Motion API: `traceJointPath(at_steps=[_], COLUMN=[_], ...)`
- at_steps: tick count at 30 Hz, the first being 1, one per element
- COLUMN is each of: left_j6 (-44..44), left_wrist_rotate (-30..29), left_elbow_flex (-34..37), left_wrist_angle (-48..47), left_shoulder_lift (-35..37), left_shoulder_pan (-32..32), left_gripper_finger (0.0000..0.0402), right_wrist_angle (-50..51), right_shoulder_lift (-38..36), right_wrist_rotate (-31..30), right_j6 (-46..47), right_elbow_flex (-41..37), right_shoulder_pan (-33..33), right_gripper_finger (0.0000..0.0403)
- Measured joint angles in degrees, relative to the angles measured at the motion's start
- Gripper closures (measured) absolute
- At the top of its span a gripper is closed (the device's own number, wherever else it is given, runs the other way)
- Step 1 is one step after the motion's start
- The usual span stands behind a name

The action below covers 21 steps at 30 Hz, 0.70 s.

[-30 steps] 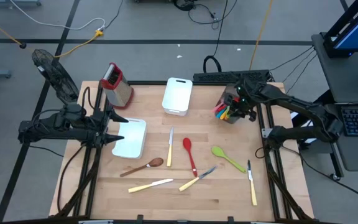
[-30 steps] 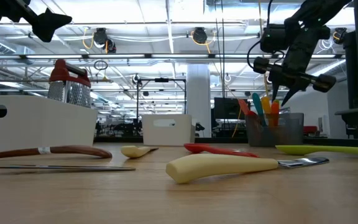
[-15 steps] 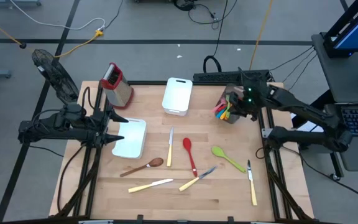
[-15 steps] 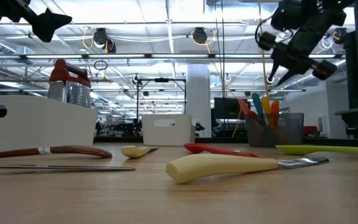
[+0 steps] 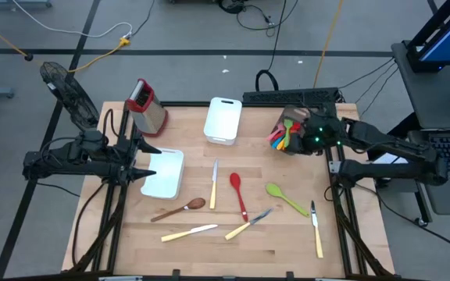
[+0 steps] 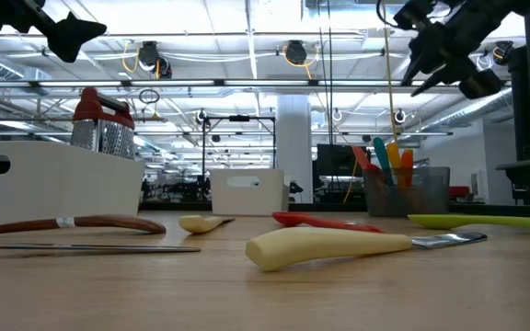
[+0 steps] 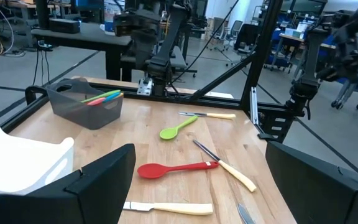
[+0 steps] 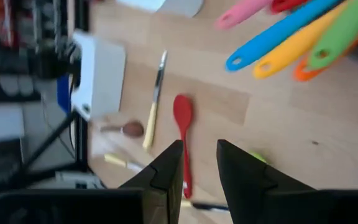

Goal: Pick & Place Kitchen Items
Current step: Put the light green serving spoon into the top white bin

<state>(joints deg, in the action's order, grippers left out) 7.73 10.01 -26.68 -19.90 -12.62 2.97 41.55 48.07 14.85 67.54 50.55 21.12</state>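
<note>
Right gripper (image 5: 309,134) sits high over the brown holder (image 5: 289,143) at the bench's (image 5: 209,250) back right. Its fingers (image 8: 166,171) stand a narrow gap apart with nothing between them. Past the fingertips in the right wrist view: pink, blue, orange and green handles (image 8: 291,43) stick out of the holder, and farther off the red spoon (image 8: 183,134), a cream-handled knife (image 8: 153,102) and the wooden spoon (image 8: 126,129) lie flat on the bench.

Left gripper (image 5: 137,160) waits at the left edge, fingers (image 7: 101,180) wide apart and empty, just beside the near white tub (image 5: 165,173).

Loose items mid-bench: red spoon, green spoon (image 5: 286,198), wooden spoon, four cream-handled knives (image 5: 189,232). All are well apart from both sets of fingers.

Second white tub (image 5: 223,119) and the red-topped grater (image 5: 147,105) are at the back of the bench.
</note>
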Motion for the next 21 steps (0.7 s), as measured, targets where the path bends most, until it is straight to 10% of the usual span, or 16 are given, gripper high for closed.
traceJointPath(at_steps=[21], left_j6=[0.65], left_wrist_rotate=[-0.01], left_elbow_flex=[0.0], left_wrist_angle=[1.05], left_shoulder_lift=[0.0], left_shoulder_pan=[-0.01], left_gripper_finger=[0.0034], right_wrist_angle=[-0.58], right_shoulder_lift=[1.75], right_wrist_rotate=[0.17], right_j6=[-8.65], right_elbow_flex=[0.02], right_shoulder_pan=[-17.86], right_gripper_finger=[0.0314])
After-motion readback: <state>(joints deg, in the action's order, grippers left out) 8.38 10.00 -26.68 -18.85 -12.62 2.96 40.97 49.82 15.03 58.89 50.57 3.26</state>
